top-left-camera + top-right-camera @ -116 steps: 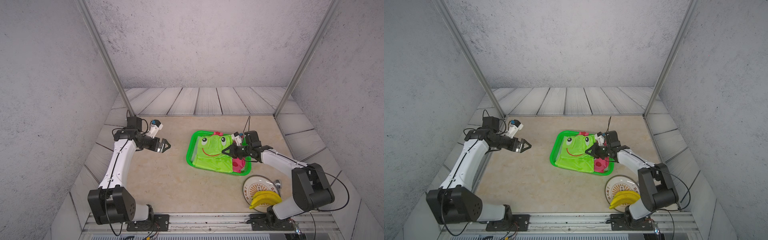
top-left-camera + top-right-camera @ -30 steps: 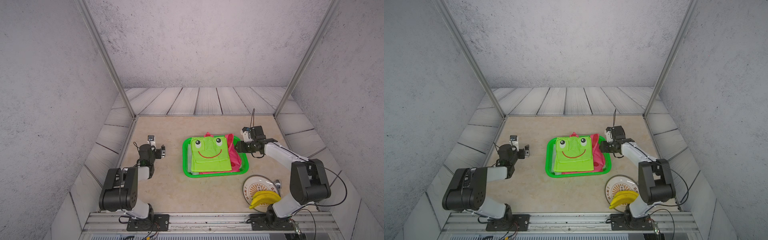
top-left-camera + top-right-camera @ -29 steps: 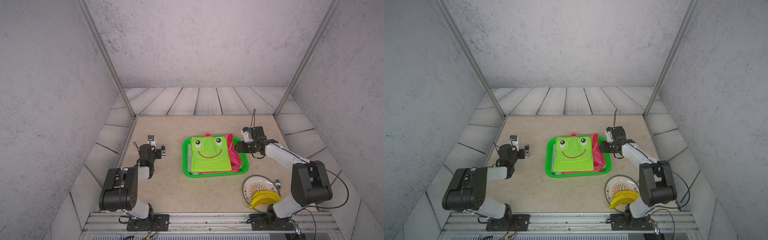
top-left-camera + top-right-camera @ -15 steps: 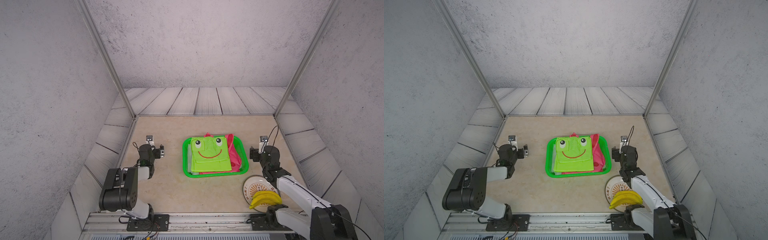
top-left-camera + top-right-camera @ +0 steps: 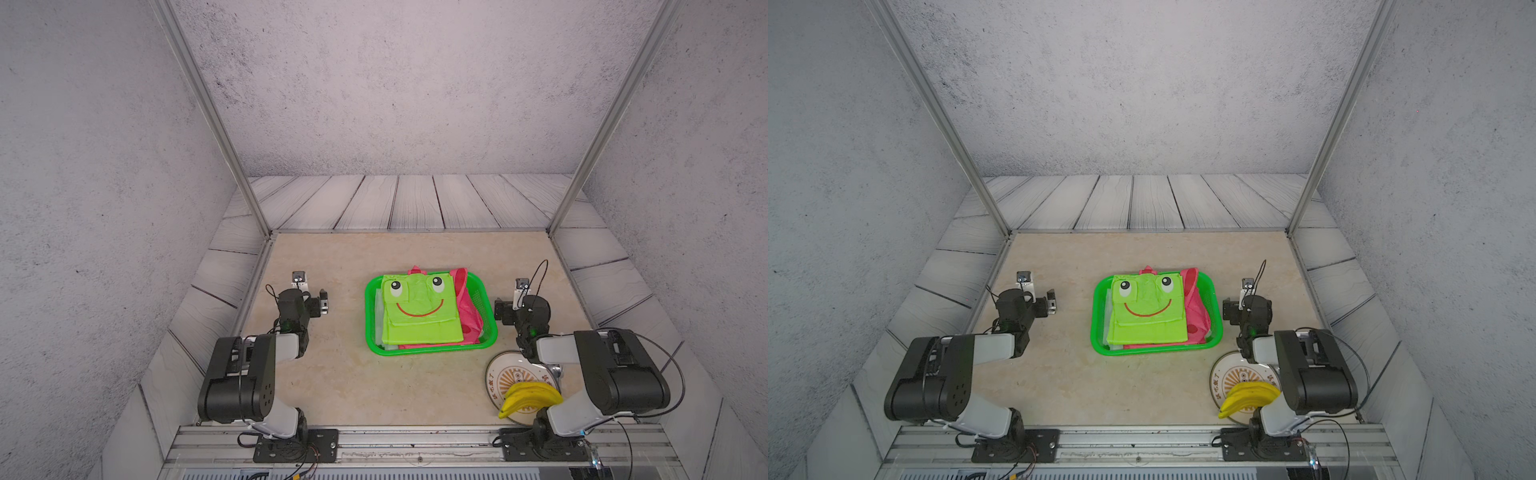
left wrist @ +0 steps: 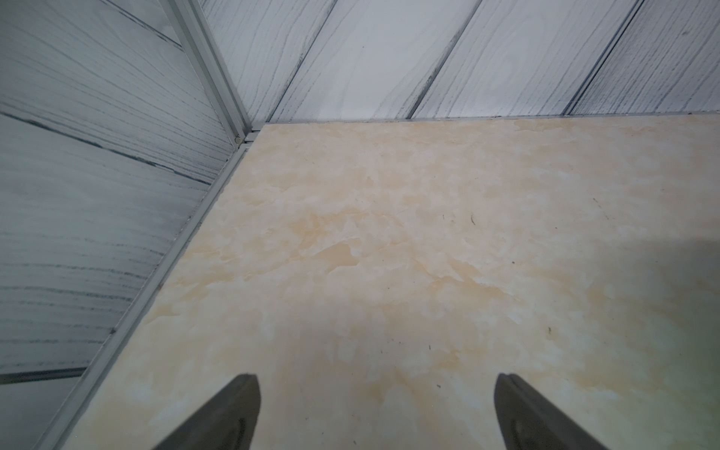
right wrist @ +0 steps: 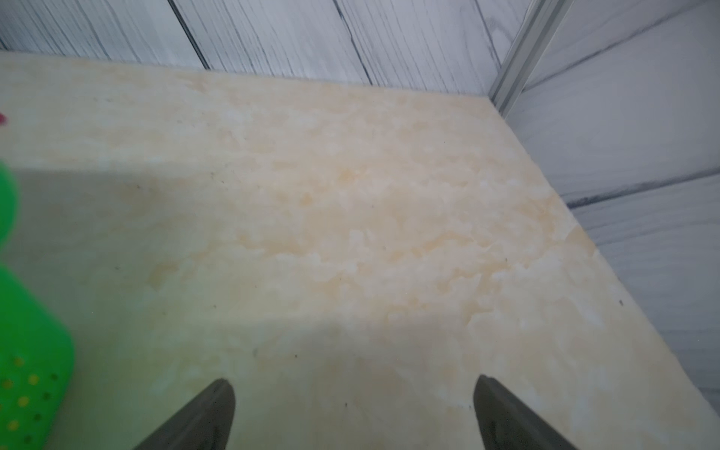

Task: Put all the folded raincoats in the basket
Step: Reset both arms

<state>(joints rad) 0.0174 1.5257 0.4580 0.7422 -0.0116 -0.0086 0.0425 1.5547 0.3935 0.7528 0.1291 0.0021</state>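
Observation:
The folded raincoat (image 5: 419, 320), bright green with a frog face and pink parts, lies inside the green mesh basket (image 5: 368, 316) at the middle of the table, as both top views show (image 5: 1146, 318). My left gripper (image 6: 374, 380) is open over bare table, well to the left of the basket, with nothing between its fingers. Just right of the basket, my right gripper (image 7: 352, 383) is also open and empty. A corner of the basket (image 7: 31, 370) shows at the edge of the right wrist view. Neither gripper touches the raincoat.
A round patterned plate (image 5: 515, 372) with a yellow banana bunch (image 5: 530, 399) on it sits at the front right, close under my right arm. Grey plank walls and metal frame posts border the beige table.
My right arm has drawn back from the basket's right rim to a folded pose nearer the front, and its jaws have opened wider. The left arm has moved lower, and the raincoat is still in the basket.

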